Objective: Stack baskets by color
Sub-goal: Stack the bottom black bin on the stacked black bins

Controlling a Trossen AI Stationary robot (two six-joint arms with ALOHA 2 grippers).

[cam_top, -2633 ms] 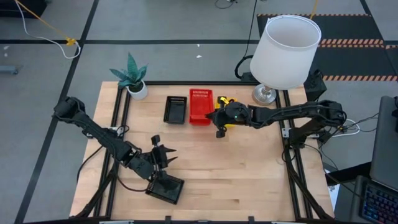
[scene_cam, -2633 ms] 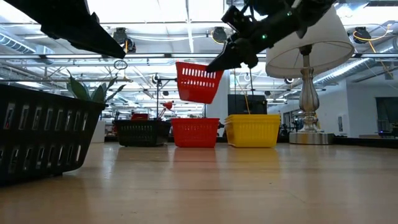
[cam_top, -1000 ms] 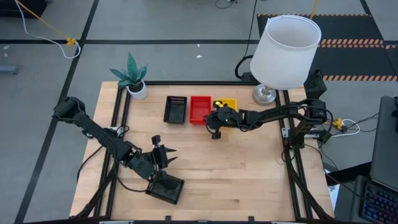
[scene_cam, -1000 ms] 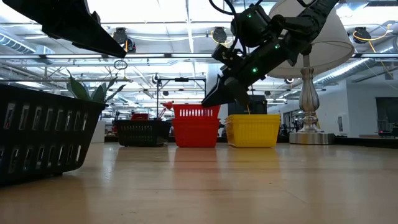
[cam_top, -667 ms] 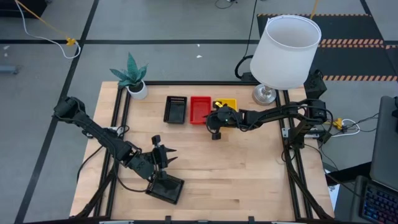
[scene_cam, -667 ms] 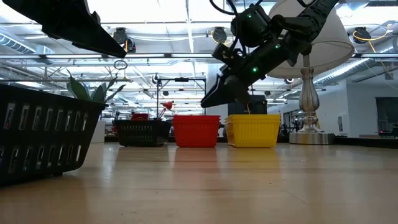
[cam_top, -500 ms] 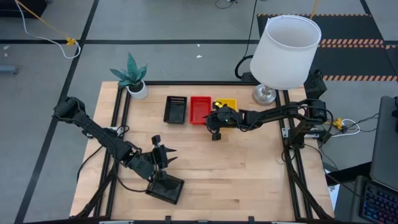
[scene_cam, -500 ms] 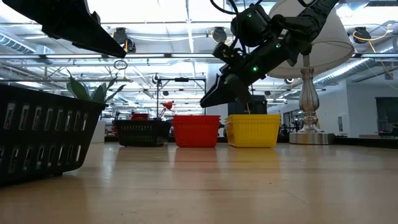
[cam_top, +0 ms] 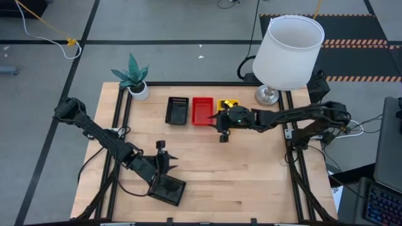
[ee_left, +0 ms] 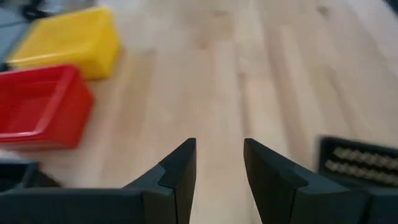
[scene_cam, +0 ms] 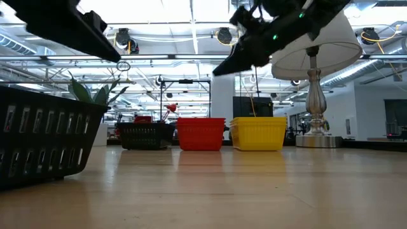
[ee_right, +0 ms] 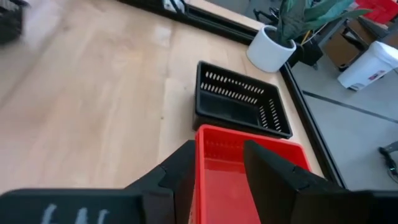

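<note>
- Three basket stacks stand in a row along the worktop's (cam_top: pixel 251 169) far edge: a black stack (cam_top: pixel 177 110), a red stack (cam_top: pixel 202 111) and a yellow stack (cam_top: pixel 227 106). From above, how many baskets sit in each cannot be counted.
- The right gripper (cam_top: pixel 221 127) hangs above the worktop at the near edge of the red stack, and its arm covers much of the yellow stack in the high view.
- Its jaws are released and hold nothing: the right wrist view shows two dark fingers (ee_right: pixel 180 171) parted, with the red stack showing in the gap and the black stack beyond it.
- In the low view the right gripper (scene_cam: pixel 224 65) is clear of the baskets, well above the red stack (scene_cam: pixel 200 133).
- A lone black basket (cam_top: pixel 167 189) sits near the worktop's front-left corner; in the low view it (scene_cam: pixel 44 137) is cut off by the picture's edge.
- The left gripper (cam_top: pixel 164 160) hovers just beside that basket, on its far side; its jaws stand apart and empty, with bare wood between the fingers (ee_left: pixel 179 177) in the left wrist view.
- A corner of the lone basket (ee_left: pixel 357 162) shows blurred in that view.
- A potted plant (cam_top: pixel 133 76) stands at the far-left corner, a white lamp (cam_top: pixel 287 47) at the far right.
</note>
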